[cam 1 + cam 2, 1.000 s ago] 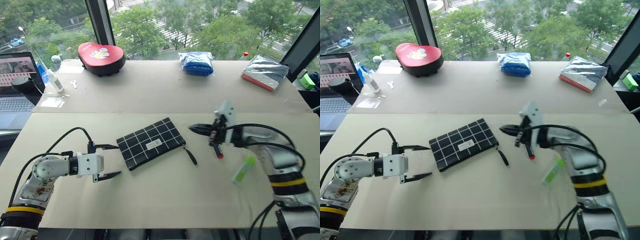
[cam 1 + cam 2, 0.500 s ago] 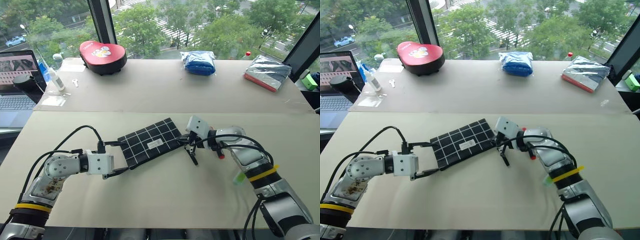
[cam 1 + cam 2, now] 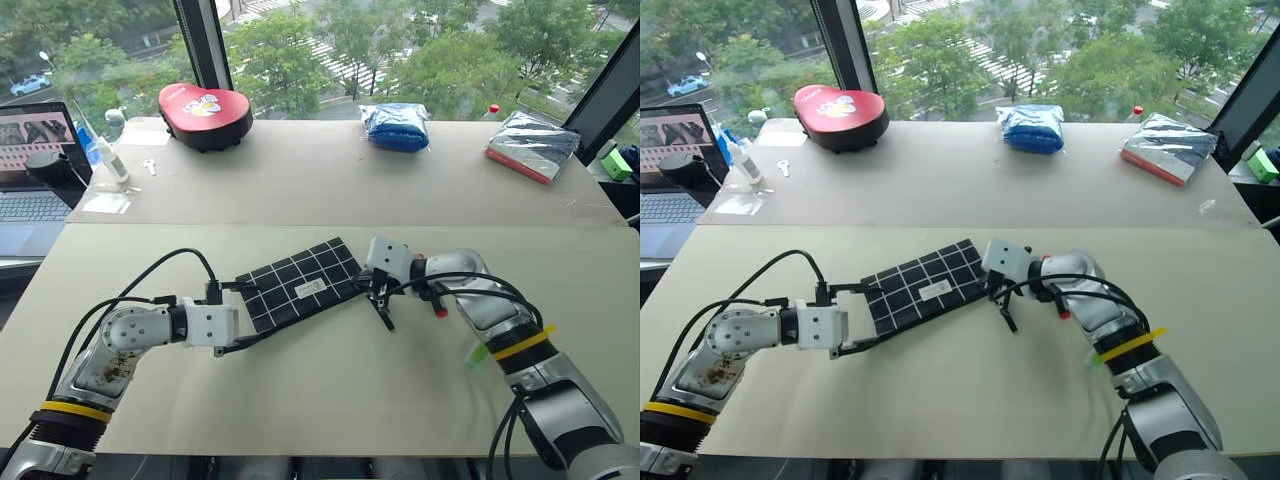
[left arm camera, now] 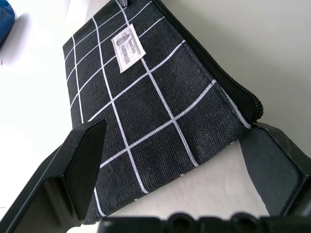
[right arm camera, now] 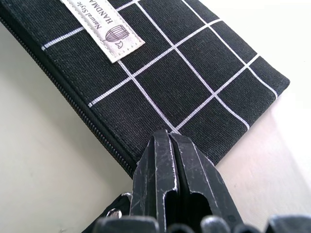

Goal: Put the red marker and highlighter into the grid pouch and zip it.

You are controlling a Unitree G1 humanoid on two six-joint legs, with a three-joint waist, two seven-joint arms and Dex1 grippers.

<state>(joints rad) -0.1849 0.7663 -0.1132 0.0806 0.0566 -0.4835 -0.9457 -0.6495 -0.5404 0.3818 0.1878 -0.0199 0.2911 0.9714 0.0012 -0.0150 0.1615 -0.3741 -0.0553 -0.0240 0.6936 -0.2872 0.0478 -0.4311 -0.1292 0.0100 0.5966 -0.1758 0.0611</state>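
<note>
Left gripper (image 3: 243, 315) wide astride grid pouch (image 3: 300, 284) — right gripper (image 5: 171, 145) closed, touching it.

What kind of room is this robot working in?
Probably an office or lab on an upper floor: pale tables pushed against big windows that look down on treetops and a street, with an open laptop at the side.
</note>
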